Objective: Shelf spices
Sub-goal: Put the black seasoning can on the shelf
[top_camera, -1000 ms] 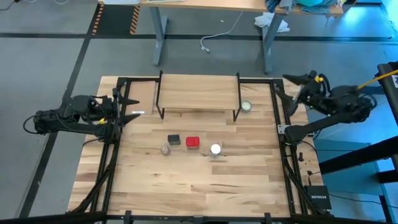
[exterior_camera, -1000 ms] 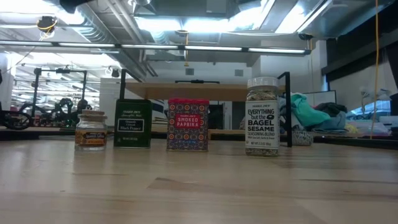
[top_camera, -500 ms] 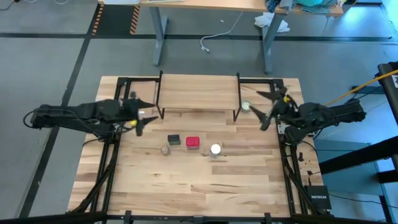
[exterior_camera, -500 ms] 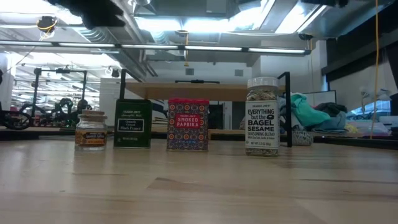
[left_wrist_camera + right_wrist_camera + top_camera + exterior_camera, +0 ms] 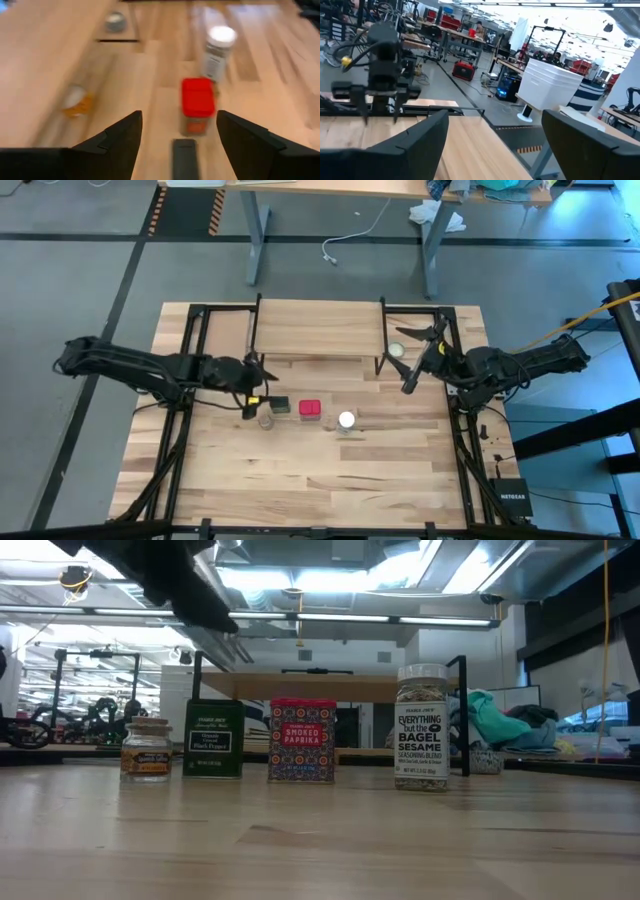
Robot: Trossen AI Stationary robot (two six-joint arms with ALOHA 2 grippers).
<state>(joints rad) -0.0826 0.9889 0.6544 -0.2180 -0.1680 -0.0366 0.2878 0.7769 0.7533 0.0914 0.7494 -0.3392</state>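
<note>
Four spices stand in a row on the table, in front of the shelf point(image 5: 318, 328): the tan-grey round jar point(image 5: 266, 420), the dark square tin point(image 5: 281, 405), the red square box point(image 5: 310, 409) and the clear white-lidded jar point(image 5: 346, 420). My left gripper point(image 5: 258, 383) is open and hangs just left of the dark tin point(image 5: 185, 157), pointing along the row; its fingers touch nothing. My right gripper point(image 5: 415, 360) is open in the air beside the shelf's right legs, near the pale round disc point(image 5: 397, 350). The low view shows all four: jar point(image 5: 146, 750), tin point(image 5: 213, 739), box point(image 5: 302, 740), clear jar point(image 5: 422, 728).
The shelf stands on thin black legs at the table's far middle, with its board bare. The pale disc lies by its right legs. Black frame rails point(image 5: 455, 410) run along both table sides. Bare planks point(image 5: 320, 480) stretch in front of the spice row.
My left gripper has swung from the table's left edge rightward and toward the near side, ending beside the dark tin and still open. My right gripper has come in from the right edge toward the shelf's right legs and turned, also still open. The spices have not moved.
</note>
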